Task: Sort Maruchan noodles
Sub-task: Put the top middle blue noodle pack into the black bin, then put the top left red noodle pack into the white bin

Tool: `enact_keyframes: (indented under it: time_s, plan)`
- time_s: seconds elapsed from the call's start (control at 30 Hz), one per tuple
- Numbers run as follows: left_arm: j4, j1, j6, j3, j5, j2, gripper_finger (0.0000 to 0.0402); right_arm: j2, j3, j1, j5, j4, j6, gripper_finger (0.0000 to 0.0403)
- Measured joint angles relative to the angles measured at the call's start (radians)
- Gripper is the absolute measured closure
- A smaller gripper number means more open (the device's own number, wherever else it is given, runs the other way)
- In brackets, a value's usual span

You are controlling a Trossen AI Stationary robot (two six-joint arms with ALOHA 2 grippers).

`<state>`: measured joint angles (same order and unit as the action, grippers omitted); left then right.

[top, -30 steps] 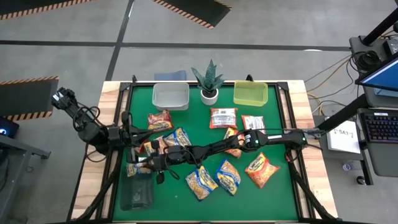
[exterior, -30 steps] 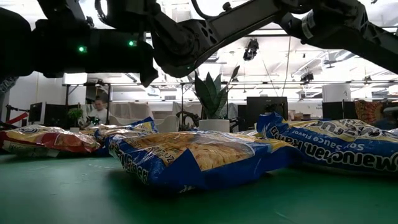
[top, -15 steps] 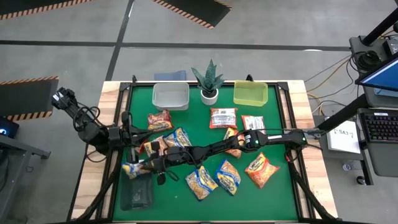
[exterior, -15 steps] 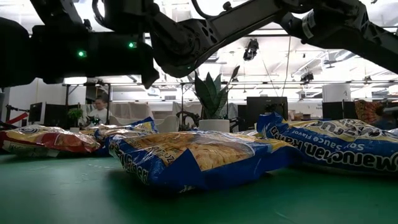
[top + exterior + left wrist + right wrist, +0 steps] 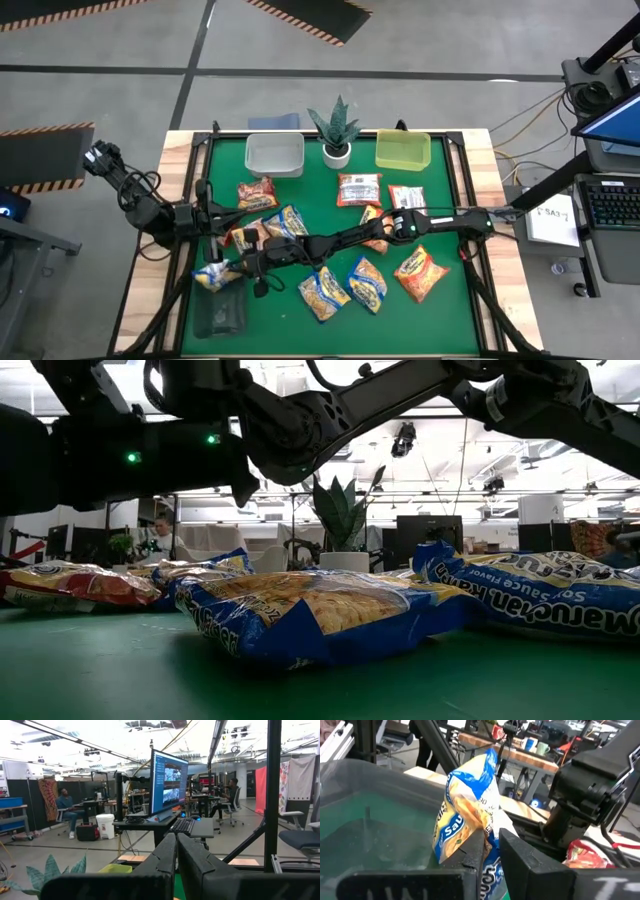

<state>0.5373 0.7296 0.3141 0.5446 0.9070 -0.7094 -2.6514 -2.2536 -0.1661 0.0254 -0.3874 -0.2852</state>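
Fingers (image 5: 517, 851) of the right gripper (image 5: 491, 847) clamped on a crinkly yellow-blue Maruchan packet (image 5: 469, 810), "Sa" legible; left gripper (image 5: 176, 851) fingers pressed together, empty.

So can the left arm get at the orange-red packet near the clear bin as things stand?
Probably yes: the left gripper is held well above that orange-red packet, with nothing between them.
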Motion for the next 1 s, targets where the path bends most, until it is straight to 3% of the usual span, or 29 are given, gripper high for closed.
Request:
enact_keyframes:
  time_s: [0.4,0.67,1.0]
  plan:
    - [0.000,0.000,0.000,0.000,0.000,0.000,0.0402,0.005,-0.002,-0.002,-0.005,0.048,0.062,0.0350]
    - [-0.003,0.000,0.000,0.000,0.000,0.000,0.0402,0.007,-0.087,-0.001,-0.139,0.212,0.118,0.0280]
    - [-0.006,0.000,0.000,0.000,0.000,0.000,0.0402,0.047,-0.102,0.004,-0.156,0.324,0.128,0.0217]
